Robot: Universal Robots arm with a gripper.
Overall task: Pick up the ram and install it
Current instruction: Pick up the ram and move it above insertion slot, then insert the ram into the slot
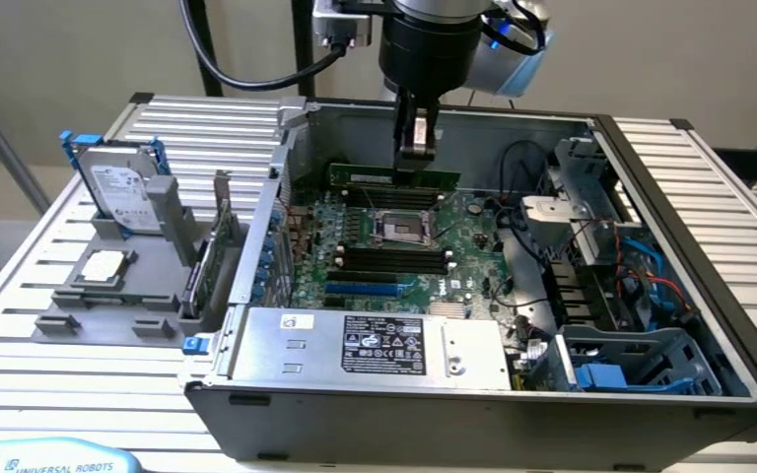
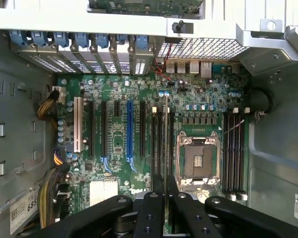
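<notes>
The ram [image 1: 366,177] is a long green stick held upright on its edge between my gripper's [image 1: 416,163] black fingers, so the gripper is shut on it. It hangs inside the open computer case, well above the motherboard [image 1: 464,246], over the memory slots on the near side of the empty processor socket [image 1: 398,227]. In the wrist view the ram [image 2: 166,129] shows edge-on as a thin line running out from my gripper [image 2: 166,198]. It lies along the black memory slots [image 2: 159,144] beside the socket [image 2: 197,158]. It does not touch a slot.
More black memory slots [image 1: 385,261] lie on the far side of the socket. A grey holder at the exterior view's left carries a hard drive [image 1: 122,187], a silver processor chip [image 1: 103,264] and an upright expansion card [image 1: 208,261]. The power supply [image 1: 366,345] and a blue drive cage [image 1: 629,365] fill the case front.
</notes>
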